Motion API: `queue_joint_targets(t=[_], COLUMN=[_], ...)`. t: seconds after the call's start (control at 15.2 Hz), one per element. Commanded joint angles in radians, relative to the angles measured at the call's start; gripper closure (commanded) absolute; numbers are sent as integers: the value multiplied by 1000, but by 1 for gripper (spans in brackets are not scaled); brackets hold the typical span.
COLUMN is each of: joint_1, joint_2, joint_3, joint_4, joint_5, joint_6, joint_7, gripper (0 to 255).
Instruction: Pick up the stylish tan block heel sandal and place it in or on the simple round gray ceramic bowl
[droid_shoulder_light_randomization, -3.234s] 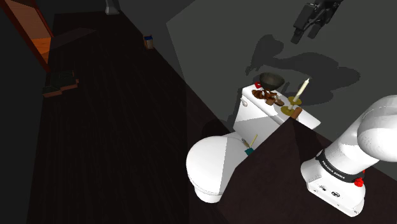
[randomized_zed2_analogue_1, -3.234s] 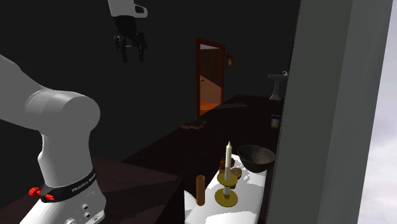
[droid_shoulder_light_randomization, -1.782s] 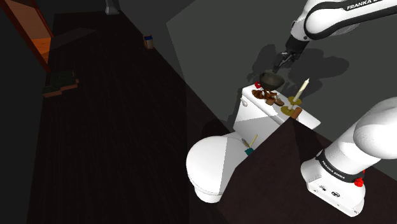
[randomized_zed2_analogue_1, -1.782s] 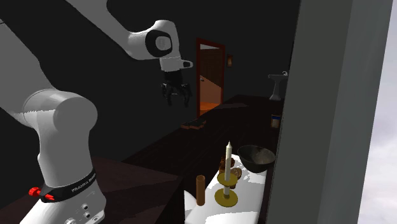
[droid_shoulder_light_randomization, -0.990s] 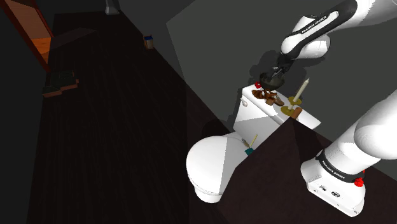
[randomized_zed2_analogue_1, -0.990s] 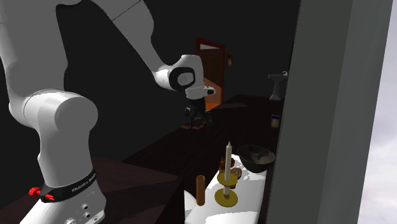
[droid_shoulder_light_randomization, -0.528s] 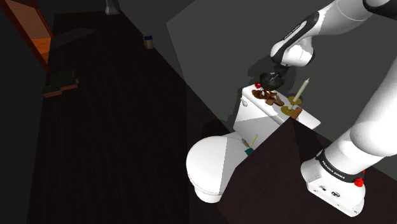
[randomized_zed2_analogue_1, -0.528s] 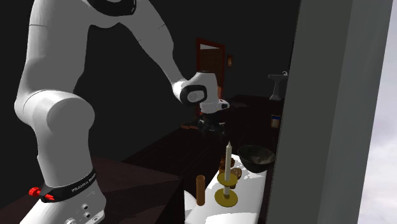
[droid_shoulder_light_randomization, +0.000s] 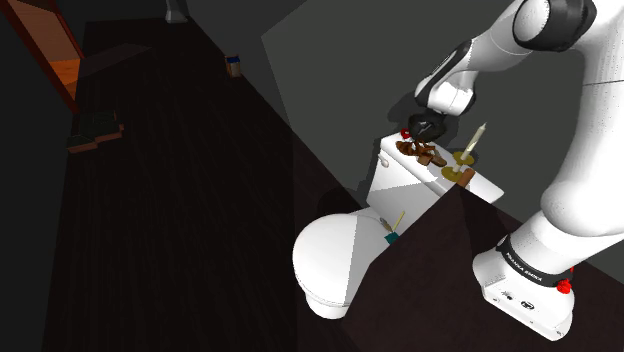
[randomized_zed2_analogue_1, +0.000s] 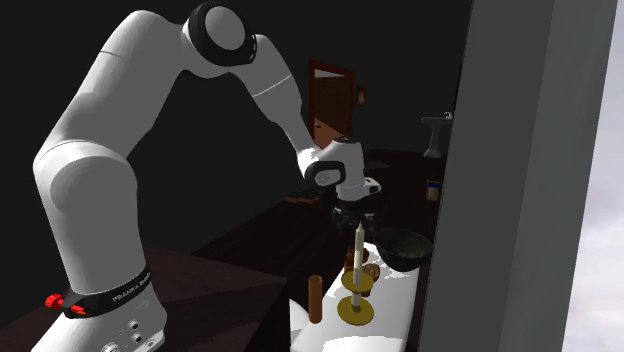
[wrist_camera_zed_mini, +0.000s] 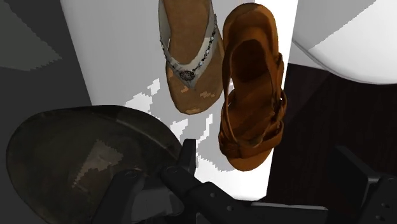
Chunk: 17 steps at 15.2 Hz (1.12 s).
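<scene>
The tan-brown strappy heel sandal (wrist_camera_zed_mini: 251, 95) lies on the white toilet tank lid (wrist_camera_zed_mini: 121, 63), beside a flat flip-flop (wrist_camera_zed_mini: 188, 57) with pale straps. In the shoulder view both shoes form a brown cluster (droid_shoulder_light_randomization: 425, 155). A dark gray round bowl (wrist_camera_zed_mini: 83, 159) sits just past the shoes' toe ends and is seen again in the second exterior view (randomized_zed2_analogue_1: 405, 247). My gripper (wrist_camera_zed_mini: 273, 178) hangs low over the sandal's toe end, open, its fingers (wrist_camera_zed_mini: 184, 165) apart and touching nothing. It shows near the bowl in the other views (droid_shoulder_light_randomization: 428, 128) (randomized_zed2_analogue_1: 352, 222).
A white candle (droid_shoulder_light_randomization: 478, 138) in a gold holder (randomized_zed2_analogue_1: 357, 305) stands on the lid close to the shoes, with a brown cylinder (randomized_zed2_analogue_1: 314, 298) near it. A small red object (droid_shoulder_light_randomization: 405, 132) sits by the bowl. The white toilet bowl (droid_shoulder_light_randomization: 335, 255) is below, with a brush (droid_shoulder_light_randomization: 393, 228) beside it.
The arm has swung down from high above to just over the shoes on the tank lid. The gripper has stayed open and nothing on the lid has moved.
</scene>
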Motion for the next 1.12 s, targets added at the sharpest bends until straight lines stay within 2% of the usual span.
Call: queue_joint_targets(t=[0.0,0.4,0.86,0.92,1.06], joint_1=[-20,-49,-49,-49,-48], joint_2=[43,122,122,122,121], joint_3=[19,55,55,54,53], joint_4=[36,85,85,85,86], joint_5=[14,37,37,37,36], joint_6=[10,43,43,42,41], joint_7=[-13,-32,-32,-31,-30], gripper=[0,0,0,255,255])
